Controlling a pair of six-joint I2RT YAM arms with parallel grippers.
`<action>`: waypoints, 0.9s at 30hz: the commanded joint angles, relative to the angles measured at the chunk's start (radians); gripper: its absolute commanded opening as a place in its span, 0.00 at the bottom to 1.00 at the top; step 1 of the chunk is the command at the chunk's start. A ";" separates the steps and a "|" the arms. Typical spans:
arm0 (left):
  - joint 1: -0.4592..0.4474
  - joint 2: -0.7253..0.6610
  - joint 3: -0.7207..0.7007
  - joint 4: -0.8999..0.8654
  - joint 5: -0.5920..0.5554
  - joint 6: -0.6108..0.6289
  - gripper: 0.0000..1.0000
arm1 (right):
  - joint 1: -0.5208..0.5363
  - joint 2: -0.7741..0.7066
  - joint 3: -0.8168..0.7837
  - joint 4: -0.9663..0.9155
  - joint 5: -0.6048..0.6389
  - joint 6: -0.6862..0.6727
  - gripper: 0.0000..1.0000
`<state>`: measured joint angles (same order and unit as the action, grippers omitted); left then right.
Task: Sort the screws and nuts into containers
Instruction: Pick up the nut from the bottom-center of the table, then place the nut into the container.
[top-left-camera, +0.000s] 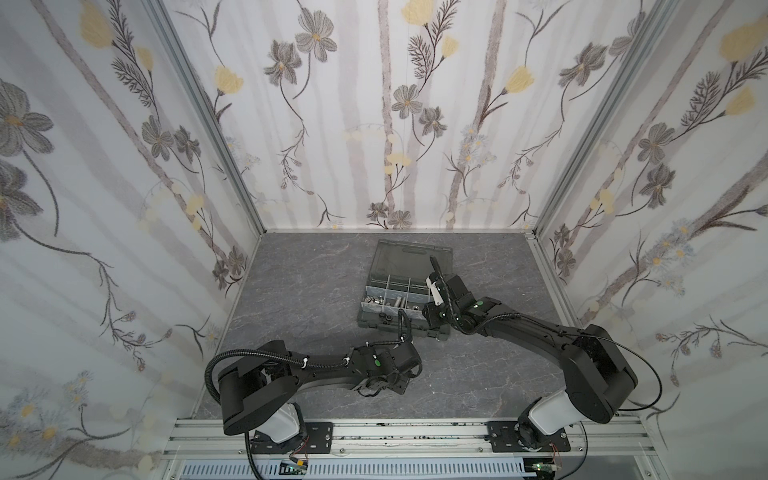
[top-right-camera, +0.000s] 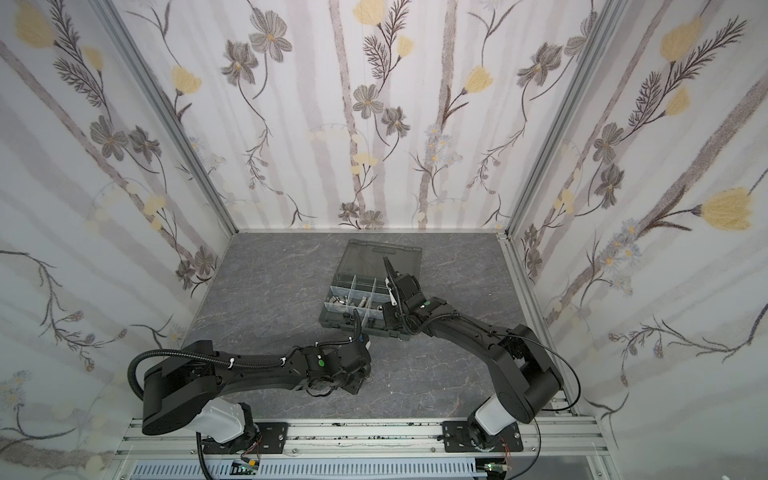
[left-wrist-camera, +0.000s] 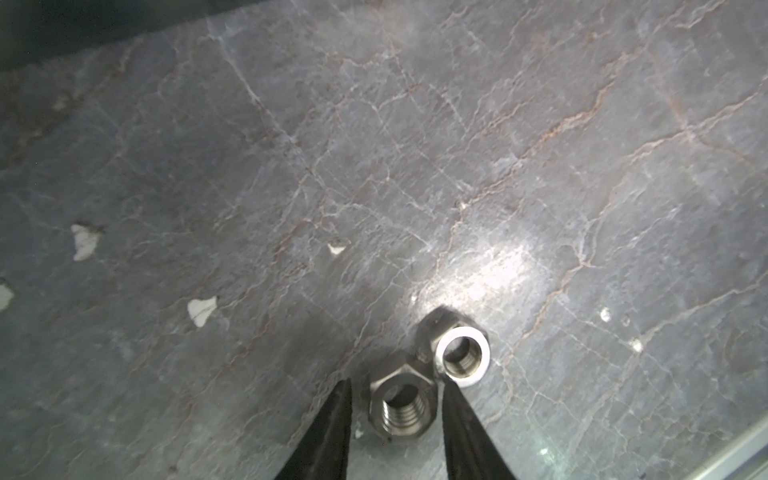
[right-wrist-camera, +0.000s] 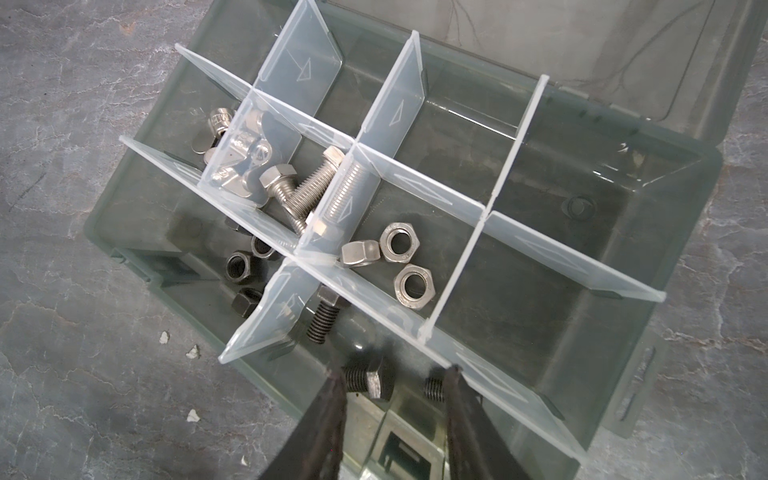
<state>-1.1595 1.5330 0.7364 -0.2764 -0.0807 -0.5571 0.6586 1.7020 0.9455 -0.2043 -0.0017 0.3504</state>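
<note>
Nearest the desk's front edge, my left gripper (left-wrist-camera: 395, 382) points down at the desk (left-wrist-camera: 415, 124). Its fingers are apart on either side of a silver nut (left-wrist-camera: 402, 409) that lies flat. A sliver of desk shows between one finger and the nut, and the other finger sits at the nut's edge. A second silver nut (left-wrist-camera: 461, 355) lies right against the first, outside the fingers. White flecks (left-wrist-camera: 85, 241) dot the desk nearby.

Farther back, toward the far edge and about midway along it, sits the organiser case (top-left-camera: 374, 326), its smoky lid (top-left-camera: 409, 257) lying open toward that edge. My right gripper (right-wrist-camera: 395, 370) hangs over the case's front row with its fingers apart. Between them I see a black screw (right-wrist-camera: 372, 384) and a black threaded end. I cannot tell whether I am clamping it or it lies in the compartment (right-wrist-camera: 357, 345) beneath.

A loose black screw (right-wrist-camera: 322, 320) lies in that same compartment, and black nuts (right-wrist-camera: 239, 266) fill the one beside it. In the row behind, silver screws (right-wrist-camera: 299, 187) share one compartment and three silver nuts (right-wrist-camera: 395, 245) share its neighbour.
</note>
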 joint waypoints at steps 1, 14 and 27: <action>-0.003 0.010 0.009 -0.018 -0.027 -0.004 0.36 | -0.002 -0.010 -0.004 0.042 -0.009 0.004 0.40; -0.011 0.026 0.073 -0.044 -0.081 0.011 0.26 | -0.019 -0.041 -0.022 0.041 -0.003 0.004 0.40; 0.150 0.112 0.425 -0.043 -0.273 0.122 0.25 | -0.071 -0.196 -0.060 0.017 -0.001 0.011 0.40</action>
<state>-1.0489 1.6001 1.0924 -0.3252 -0.2844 -0.4854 0.5938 1.5288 0.8951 -0.2070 -0.0010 0.3573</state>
